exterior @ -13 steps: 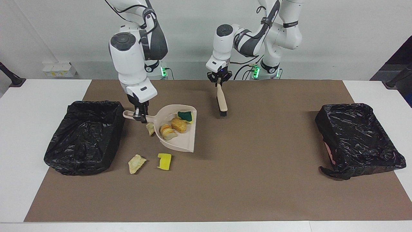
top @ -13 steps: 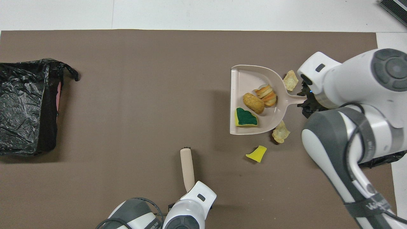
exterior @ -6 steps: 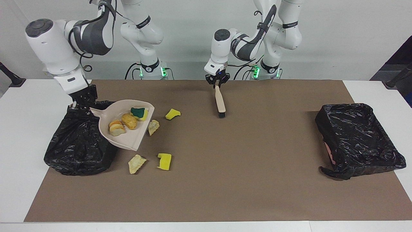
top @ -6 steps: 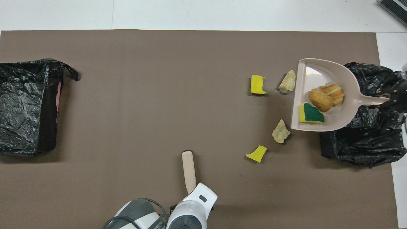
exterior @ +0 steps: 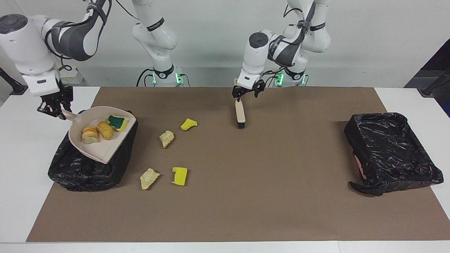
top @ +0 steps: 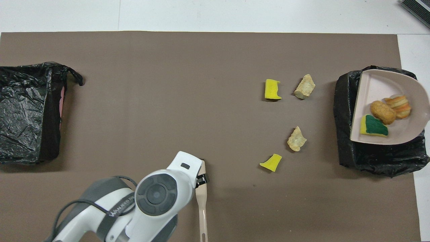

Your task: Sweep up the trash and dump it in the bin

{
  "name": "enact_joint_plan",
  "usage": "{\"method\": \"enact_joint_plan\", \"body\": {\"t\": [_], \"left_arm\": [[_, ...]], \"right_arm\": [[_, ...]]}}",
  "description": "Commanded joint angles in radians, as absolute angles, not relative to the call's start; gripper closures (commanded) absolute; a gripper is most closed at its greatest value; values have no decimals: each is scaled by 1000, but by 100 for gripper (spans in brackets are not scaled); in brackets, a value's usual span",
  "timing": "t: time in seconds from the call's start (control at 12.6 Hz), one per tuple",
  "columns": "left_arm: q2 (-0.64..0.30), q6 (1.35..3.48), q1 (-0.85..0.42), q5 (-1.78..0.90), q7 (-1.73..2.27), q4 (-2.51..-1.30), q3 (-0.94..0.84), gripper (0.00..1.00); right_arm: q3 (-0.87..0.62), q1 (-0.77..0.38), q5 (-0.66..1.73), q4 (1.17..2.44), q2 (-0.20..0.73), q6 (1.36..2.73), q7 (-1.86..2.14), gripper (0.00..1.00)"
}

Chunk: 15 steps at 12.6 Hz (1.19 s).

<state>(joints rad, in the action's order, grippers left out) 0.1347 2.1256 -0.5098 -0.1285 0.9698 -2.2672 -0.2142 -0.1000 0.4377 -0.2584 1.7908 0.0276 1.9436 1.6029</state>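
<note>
Taking twelve o'clock as straight away from the robots, the right gripper (exterior: 52, 108) was clamped on the handle of the dustpan (exterior: 105, 149), held over the bin (exterior: 81, 172) with the handle at three o'clock and the lip at nine. Three pieces of trash (exterior: 104, 130) sat in the pan, so tipping lip-down looked next, close to the bin's rim. The left gripper (exterior: 248, 94) hung with its jaws wide over the brush (exterior: 240, 114), which lay along twelve-to-six. Four loose scraps (exterior: 166, 138) lay near two o'clock from it.

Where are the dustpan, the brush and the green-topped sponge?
dustpan (exterior: 102, 149): facing view, bare tray floor.
brush (exterior: 240, 112): facing view, beige handle.
green-topped sponge (top: 374, 125): overhead view, green top.
</note>
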Motion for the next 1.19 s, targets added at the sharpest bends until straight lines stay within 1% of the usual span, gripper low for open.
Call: {"method": "enact_joint_plan", "body": {"t": [0.0,0.16,0.32,0.4,0.55,0.63,0.87,1.03,1.11], "left_arm": [[143,2031,-381,-83,951,-2167,-225,0],[80,1961,-264,-60,774,-2042,-225,0],[22,1959,-159,-43,637,-1961,-225,0],[3,1959,-115,-10,545,-1932,-225,0],[-9,1933,-10,5,395,-1875,-225,0],[-9,1893,23,2,262,-1841,-224,0],[-9,1781,112,3,61,-1740,-222,0],[-11,1624,156,12,-70,-1622,-222,0],[-11,1556,156,21,-92,-1573,-222,0]], "right_arm": [[-110,453,-377,1793,21,1962,1609,100],[-112,439,-490,1799,21,1960,1563,100],[-123,436,-604,1810,11,1939,1482,100],[-123,414,-638,1818,6,1925,1470,100],[-126,382,-731,1818,3,1863,1425,100],[-124,350,-750,1819,-3,1839,1407,100],[-124,305,-836,1836,-17,1825,1367,100],[-124,266,-921,1835,-18,1781,1333,100],[-124,255,-952,1829,-17,1769,1330,100]]}}
